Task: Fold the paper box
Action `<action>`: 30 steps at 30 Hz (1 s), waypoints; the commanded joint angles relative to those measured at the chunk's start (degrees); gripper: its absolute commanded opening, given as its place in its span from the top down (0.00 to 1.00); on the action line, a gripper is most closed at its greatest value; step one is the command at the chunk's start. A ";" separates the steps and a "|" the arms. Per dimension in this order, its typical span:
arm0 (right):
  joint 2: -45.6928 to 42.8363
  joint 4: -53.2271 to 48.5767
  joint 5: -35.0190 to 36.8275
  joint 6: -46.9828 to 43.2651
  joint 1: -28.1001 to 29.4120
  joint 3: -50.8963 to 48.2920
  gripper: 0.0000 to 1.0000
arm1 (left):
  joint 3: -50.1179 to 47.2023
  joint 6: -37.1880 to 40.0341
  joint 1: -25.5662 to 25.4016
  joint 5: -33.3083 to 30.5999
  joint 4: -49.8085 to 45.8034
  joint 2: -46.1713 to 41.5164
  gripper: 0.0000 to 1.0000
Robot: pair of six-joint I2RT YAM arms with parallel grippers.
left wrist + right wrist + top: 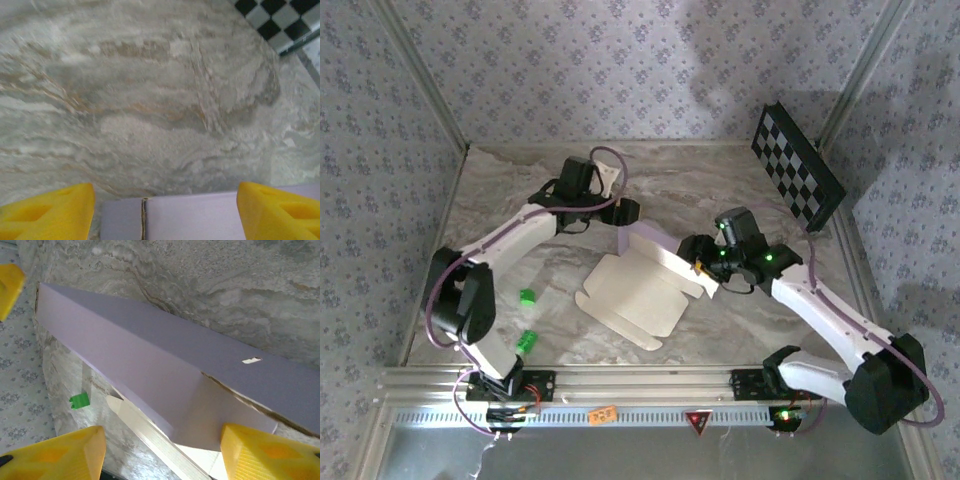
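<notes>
Cardboard of the paper box (635, 295) lies cream side up at mid-table, with one lavender flap (655, 240) raised along its 12 o'clock edge. We see the left gripper (625, 212) at the flap's 11 o'clock end, jaws spread. In its wrist view the flap's edge sits between the yellow fingers (50, 212), its lower part cut off. The right gripper (705, 262), at 3 o'clock, is spread too, astride the flap. We cannot tell whether it touches the card. A checkerboard panel (798, 178) leans at 2 o'clock.
</notes>
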 commanded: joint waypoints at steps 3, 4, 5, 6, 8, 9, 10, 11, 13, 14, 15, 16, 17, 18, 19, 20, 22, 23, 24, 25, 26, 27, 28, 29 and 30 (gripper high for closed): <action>2.34 3.21 0.97 0.54 0.25 1.09 0.40 | 3.59 2.32 1.38 7.79 -6.67 3.03 0.27; 2.89 2.89 1.08 -0.05 0.15 1.44 0.40 | 3.97 2.23 1.71 8.37 -7.50 3.66 0.27; 3.52 2.73 0.82 -0.59 -0.06 1.69 0.41 | 4.23 2.22 2.00 9.23 -8.01 4.12 0.29; 4.08 2.79 0.39 -1.07 -0.27 1.91 0.42 | 4.28 2.03 2.17 9.85 -8.28 4.32 0.30; 5.62 2.88 -0.66 -2.06 -0.72 2.70 0.44 | 3.67 1.88 2.48 10.63 -8.41 4.33 0.32; 6.35 2.89 -0.93 -2.54 -0.88 3.32 0.45 | 3.27 1.88 2.51 10.66 -8.54 4.04 0.32; 7.19 2.61 -1.28 -3.32 -1.00 4.15 0.46 | 2.77 1.88 2.53 10.73 -8.56 3.63 0.33; 8.01 2.00 -1.33 -4.30 -1.00 5.22 0.46 | 2.18 1.77 2.60 10.67 -8.58 3.13 0.33; 9.63 0.59 -1.65 -6.25 -1.16 7.04 0.47 | 0.94 1.70 2.57 10.56 -8.96 2.08 0.33; 10.51 -0.04 -2.25 -7.15 -1.30 7.96 0.47 | 0.16 1.70 2.71 10.40 -9.02 1.53 0.33; 11.63 -0.87 -3.20 -8.37 -1.54 8.99 0.48 | -0.71 1.62 2.65 10.17 -9.15 0.64 0.33; 12.63 -1.80 -4.20 -9.42 -1.84 10.06 0.48 | -1.53 1.45 2.67 9.82 -9.25 -0.04 0.33; 13.75 -2.74 -4.84 -10.57 -2.17 11.30 0.48 | -2.53 1.31 2.65 9.66 -9.43 -0.88 0.33; 14.94 -3.96 -5.37 -12.02 -2.44 12.78 0.48 | -3.51 1.14 2.65 9.46 -9.63 -1.65 0.33; 16.10 -5.28 -5.68 -13.56 -2.55 14.04 0.48 | -4.47 1.01 2.66 9.35 -9.69 -2.47 0.33; 17.46 -6.55 -6.30 -15.29 -2.63 15.53 0.48 | -5.61 0.72 2.69 9.19 -9.80 -3.56 0.33; 20.32 -9.58 -7.08 -18.18 -2.64 18.75 0.48 | -7.78 0.19 2.68 8.14 -10.18 -5.66 0.33; 21.87 -11.68 -7.28 -21.30 -2.65 19.96 0.48 | -9.15 -0.15 2.71 7.60 -10.37 -6.99 0.33; 23.51 -13.25 -7.54 -22.99 -2.65 22.98 0.48 | -10.38 -0.49 2.66 6.96 -10.59 -8.45 0.33; 24.95 -14.11 -8.02 -24.32 -2.65 24.33 0.48 | -11.49 -0.86 2.65 6.47 -10.75 -9.71 0.33; 26.46 -14.77 -8.91 -25.74 -2.57 25.85 0.48 | -12.82 -1.31 2.65 6.00 -10.77 -11.15 0.33; 28.29 -15.57 -9.88 -26.90 -2.41 27.63 0.48 | -14.13 -1.91 2.65 5.69 -10.85 -12.65 0.33; 29.91 -16.31 -10.66 -27.95 -2.15 29.27 0.48 | -15.14 -2.43 2.73 5.47 -11.00 -13.90 0.33; 31.72 -17.38 -11.23 -29.39 -1.67 31.30 0.48 | -16.33 -2.81 2.65 5.27 -11.12 -15.29 0.33; 33.55 -18.69 -11.47 -30.75 -1.02 33.50 0.48 | -17.60 -3.10 2.67 5.20 -11.19 -16.80 0.33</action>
